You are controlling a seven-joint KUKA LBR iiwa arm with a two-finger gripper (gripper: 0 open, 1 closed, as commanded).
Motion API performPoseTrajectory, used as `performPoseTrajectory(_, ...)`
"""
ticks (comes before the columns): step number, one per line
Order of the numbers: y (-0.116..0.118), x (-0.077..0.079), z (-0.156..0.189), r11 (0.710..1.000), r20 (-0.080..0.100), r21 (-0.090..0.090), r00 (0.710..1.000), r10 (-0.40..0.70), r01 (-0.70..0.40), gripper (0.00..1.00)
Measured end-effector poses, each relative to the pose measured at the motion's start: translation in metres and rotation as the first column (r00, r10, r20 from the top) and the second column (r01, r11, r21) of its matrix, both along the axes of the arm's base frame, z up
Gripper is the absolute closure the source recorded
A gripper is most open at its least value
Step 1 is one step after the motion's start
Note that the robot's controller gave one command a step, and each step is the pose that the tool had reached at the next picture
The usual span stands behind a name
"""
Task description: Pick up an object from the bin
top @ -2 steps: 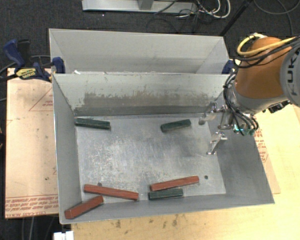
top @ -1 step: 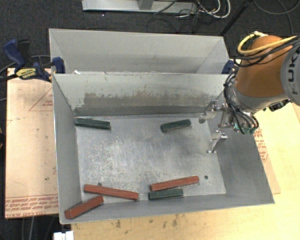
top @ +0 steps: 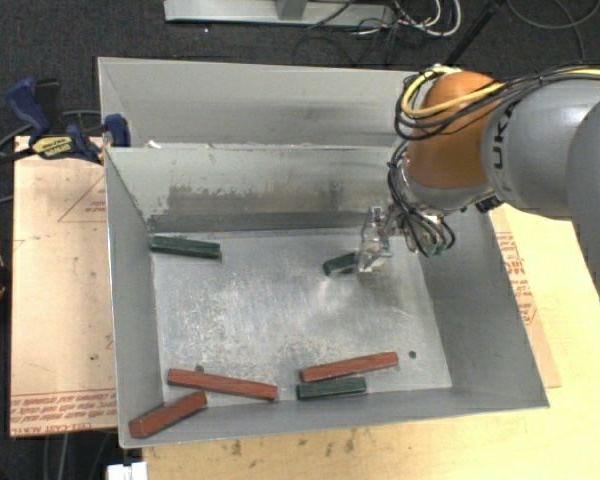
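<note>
Six bars sit in one grey metal bin (top: 130, 288) with sloped walls and a scuffed flat floor. Arm (top: 550, 148) comes in over the right rim, with an orange cover (top: 450, 138) at the wrist and cables (top: 412, 103) looped round it. End effector (top: 374, 251) hangs low over the back right part of the floor.

Thing at the end effector: small green block (top: 339, 264). It's dark green and rectangular, and looks shorter than the other bars. Its right end meets the end effector's tip, and the rest sticks out left and slightly toward the near rim. Touching or just short of it, can't tell. Also can't tell whether the end effector is clenched or released, since the tip is too cluttered to read. Not calling it a grasp.

Others, placed from the end effector:
- Long green bar (top: 185, 248) is well off to the left, near the left wall, about level with it.
- Right red bar (top: 349, 367) is well apart toward the near rim, almost straight below in the view.
- Lower green bar (top: 331, 389) lies just beside that one on its near side, roughly parallel.
- Middle red bar (top: 222, 384) is further left along the near edge of the floor.
- Corner red bar (top: 167, 415) lies beyond it at the near-left corner.

Edges: the foot of the back wall is near, just behind the end effector. Right wall is close beside the wrist. Bare floor lies left of the block and between it and the near-side bars.
</note>
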State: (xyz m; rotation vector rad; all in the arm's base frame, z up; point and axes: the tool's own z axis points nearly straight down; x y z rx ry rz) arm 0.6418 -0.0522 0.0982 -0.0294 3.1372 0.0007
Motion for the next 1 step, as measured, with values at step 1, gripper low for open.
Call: performPoseTrajectory(1, 0.0000, -0.0001, 0.0000, 1.000, -0.001, 0.000, 1.000, 0.000, 0.000, 0.00)
